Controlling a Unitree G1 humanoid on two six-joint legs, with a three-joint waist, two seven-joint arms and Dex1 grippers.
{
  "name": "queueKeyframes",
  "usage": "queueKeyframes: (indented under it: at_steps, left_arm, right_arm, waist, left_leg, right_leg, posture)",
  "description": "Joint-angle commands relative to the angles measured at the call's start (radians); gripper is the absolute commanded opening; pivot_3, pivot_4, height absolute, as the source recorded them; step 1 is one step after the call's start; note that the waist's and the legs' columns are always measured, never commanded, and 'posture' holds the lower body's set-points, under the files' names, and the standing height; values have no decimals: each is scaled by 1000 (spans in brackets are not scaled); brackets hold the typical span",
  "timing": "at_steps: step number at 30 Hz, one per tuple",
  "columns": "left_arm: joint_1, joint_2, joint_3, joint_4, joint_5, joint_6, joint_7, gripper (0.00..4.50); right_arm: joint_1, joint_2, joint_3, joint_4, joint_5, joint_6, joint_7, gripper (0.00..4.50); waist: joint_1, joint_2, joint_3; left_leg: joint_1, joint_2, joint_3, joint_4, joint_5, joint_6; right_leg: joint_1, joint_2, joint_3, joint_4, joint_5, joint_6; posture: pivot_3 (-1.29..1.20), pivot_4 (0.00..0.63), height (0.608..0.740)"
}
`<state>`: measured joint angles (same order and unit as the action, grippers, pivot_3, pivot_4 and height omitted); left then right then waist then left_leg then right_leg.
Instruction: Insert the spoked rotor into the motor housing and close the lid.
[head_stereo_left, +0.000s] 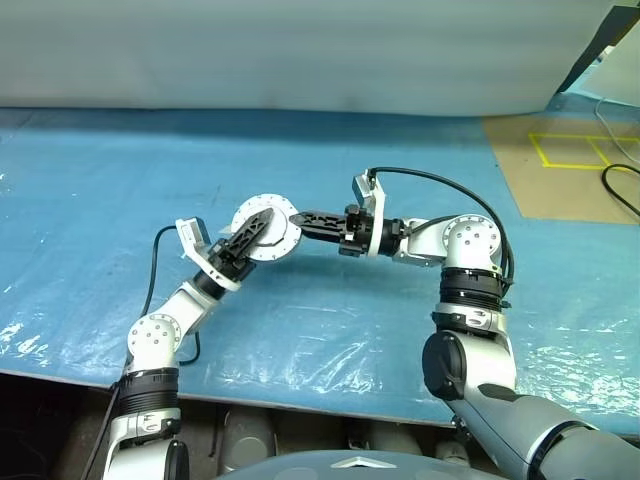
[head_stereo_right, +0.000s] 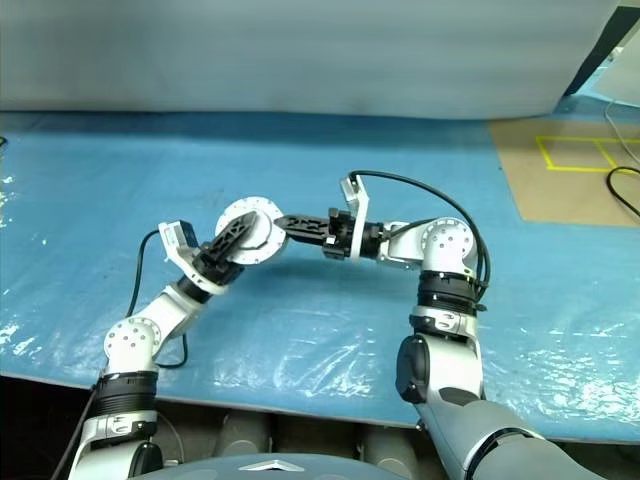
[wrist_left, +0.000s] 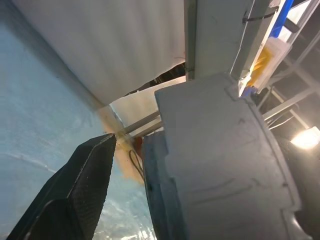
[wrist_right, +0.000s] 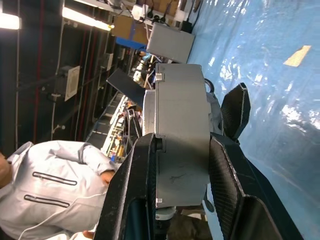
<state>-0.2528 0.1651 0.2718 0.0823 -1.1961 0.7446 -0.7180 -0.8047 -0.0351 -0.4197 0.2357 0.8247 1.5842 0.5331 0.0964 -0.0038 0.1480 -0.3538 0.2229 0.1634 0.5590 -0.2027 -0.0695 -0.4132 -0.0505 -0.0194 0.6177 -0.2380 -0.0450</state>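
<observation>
Head views show the housing (head_stereo_left: 268, 228) held up above the blue-covered desk (head_stereo_left: 90, 200), between my two arms. I see the right end effector (head_stereo_left: 297, 218) reaching in level from the right, clamped on the housing's edge. The right wrist view confirms it: both black fingers (wrist_right: 132, 190) press on opposite faces of the grey metal body, with the lid (wrist_right: 149, 112) as a thinner layer against one face. The assembly looks closed; I cannot see the rotor or tell whether it is inside.

The left end effector (head_stereo_left: 258, 226) comes up from lower left, angled upward, with its fingers spread apart. One finger lies across the pale round face that is turned toward the head camera. In the left wrist view one black finger (wrist_left: 80, 185) stands just beside the housing's rim with a gap showing between them; I cannot tell whether the other finger touches.

A person in a light grey jacket (wrist_right: 45, 185) stands beyond the desk. A yellow taped square (head_stereo_left: 575, 150) marks a brown patch of the desk top at far right.
</observation>
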Motion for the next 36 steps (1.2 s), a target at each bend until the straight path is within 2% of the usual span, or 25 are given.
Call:
queueKeyframes:
  at_steps: [1,3,4,14,20,21,26,36]
  left_arm:
    - [-3,-2,-4,5,26,-3,-17,3547]
    - [-3,0,-12,-3,45,-4,-9,2909]
    - [-5,1,-16,-6,58,-7,-1,2729]
    - [-14,-6,-15,-42,33,10,-24,2715]
    - [-7,-6,-15,-62,44,6,8,2715]
    - [-7,-7,-15,-63,45,6,11,2715]
    - [-22,-8,19,-94,15,9,55,2715]
    - [-75,25,166,-93,-14,-91,129,2715]
  right_arm:
    - [-23,24,-14,-33,71,-7,27,1098]
    - [-22,24,-13,-32,75,-10,25,1098]
    - [-21,25,-12,-33,76,-10,24,1098]
    - [-16,25,6,-38,74,-18,30,1098]
    - [10,14,57,-85,56,-88,46,1098]
    - [9,19,48,-78,54,-103,38,1829]
    - [-8,22,11,-18,71,-68,16,3482]
    - [-11,20,-1,28,47,-92,-14,3482]
  waist:
    - [0,0,0]
    - [-1,0,0]
    - [-1,0,0]
    - [-1,0,0]
    - [0,0,0]
    - [0,0,0]
    - [-1,0,0]
    - [-2,0,0]
  left_leg:
    - [0,0,0,1,0,0]
    - [0,0,0,1,0,0]
    - [0,0,0,2,0,0]
    - [-1,0,-1,2,0,0]
    - [-2,0,-2,2,0,0]
    - [-2,0,-2,2,0,0]
    - [-2,0,-3,3,0,0]
    - [-5,-1,-6,3,0,0]
  right_leg:
    - [0,0,0,1,0,0]
    - [0,0,0,1,0,0]
    - [0,0,0,1,0,0]
    - [0,0,-1,1,0,0]
    - [0,-1,-2,1,0,0]
    - [0,-1,-2,1,0,0]
    - [0,-1,-2,1,0,0]
    - [0,0,-4,1,0,0]
  posture:
    - [0,150,740]
    - [0,150,740]
    - [0,150,740]
    - [0,150,740]
    - [0,150,740]
    - [0,150,740]
    - [0,150,740]
    - [0,150,740]
